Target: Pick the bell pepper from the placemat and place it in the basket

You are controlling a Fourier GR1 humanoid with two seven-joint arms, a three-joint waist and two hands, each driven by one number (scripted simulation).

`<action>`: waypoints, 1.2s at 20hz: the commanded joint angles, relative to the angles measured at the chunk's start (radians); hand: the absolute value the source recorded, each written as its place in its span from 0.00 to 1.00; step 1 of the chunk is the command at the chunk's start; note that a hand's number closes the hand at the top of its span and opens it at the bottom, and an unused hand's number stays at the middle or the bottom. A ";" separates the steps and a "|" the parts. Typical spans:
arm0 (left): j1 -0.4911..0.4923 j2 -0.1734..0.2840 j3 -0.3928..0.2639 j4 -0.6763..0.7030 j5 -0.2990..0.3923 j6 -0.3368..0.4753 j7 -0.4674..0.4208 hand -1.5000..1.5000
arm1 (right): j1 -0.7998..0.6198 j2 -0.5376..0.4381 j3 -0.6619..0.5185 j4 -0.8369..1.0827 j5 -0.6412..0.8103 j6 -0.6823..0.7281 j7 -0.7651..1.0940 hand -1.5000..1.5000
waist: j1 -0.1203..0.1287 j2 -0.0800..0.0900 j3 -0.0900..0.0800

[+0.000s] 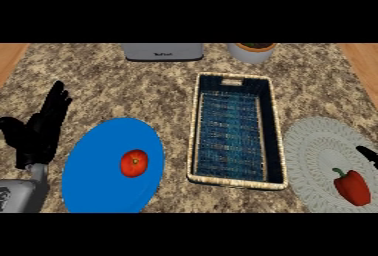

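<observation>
Left black hand [40,131] rests open, fingers up. Red bell pepper [352,187] lies on round pale woven placemat [317,145], green stem pointing up-left, right of the wicker basket [275,125]; right hand's [368,154] grip cannot be told.

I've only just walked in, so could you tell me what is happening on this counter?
Nothing is held yet. The red bell pepper lies on the pale placemat at the right, with only a tip of the right hand showing beside it. The basket in the middle holds nothing. The left hand rests open beside a blue plate bearing a tomato.

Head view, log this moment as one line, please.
red bell pepper: on round grey placemat | woven basket: no pepper inside | left hand: open, resting | right hand: at right edge
</observation>
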 commanded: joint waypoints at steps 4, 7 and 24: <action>-0.013 0.011 0.015 -0.014 0.006 -0.010 0.036 0.50 | 0.092 -0.264 -0.016 -0.146 0.112 0.077 0.352 0.00 | -0.005 -0.003 -0.004; -0.009 -0.013 -0.001 -0.004 -0.016 0.012 0.020 0.50 | 0.170 -0.395 0.035 -0.148 0.157 0.234 0.410 0.00 | -0.010 0.000 -0.006; 0.007 -0.031 0.075 0.039 -0.021 -0.094 -0.032 0.50 | 0.277 -0.328 -0.165 -0.294 0.063 0.585 0.511 0.00 | 0.008 0.002 0.001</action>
